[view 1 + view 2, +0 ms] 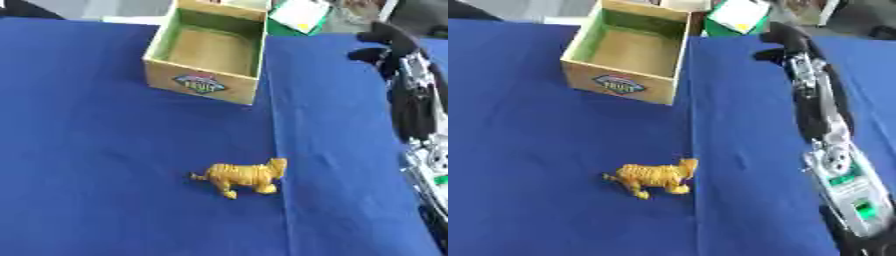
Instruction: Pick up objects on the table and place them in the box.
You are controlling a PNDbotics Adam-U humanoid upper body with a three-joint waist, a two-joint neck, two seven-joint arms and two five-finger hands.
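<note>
Right hand (785, 42) fingers curled, empty; tiger (654, 176) well apart, nearer; box (627, 50) left.

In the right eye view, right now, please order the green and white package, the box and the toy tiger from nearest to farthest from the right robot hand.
Measured from the right robot hand, at the upper right:
1. Green and white package, at the far edge, just left of the hand.
2. Box, farther left, open and empty.
3. Toy tiger, on the blue cloth toward the near side.

r arm stretched fwd along right side, right hand (785, 42) raised, empty
</note>
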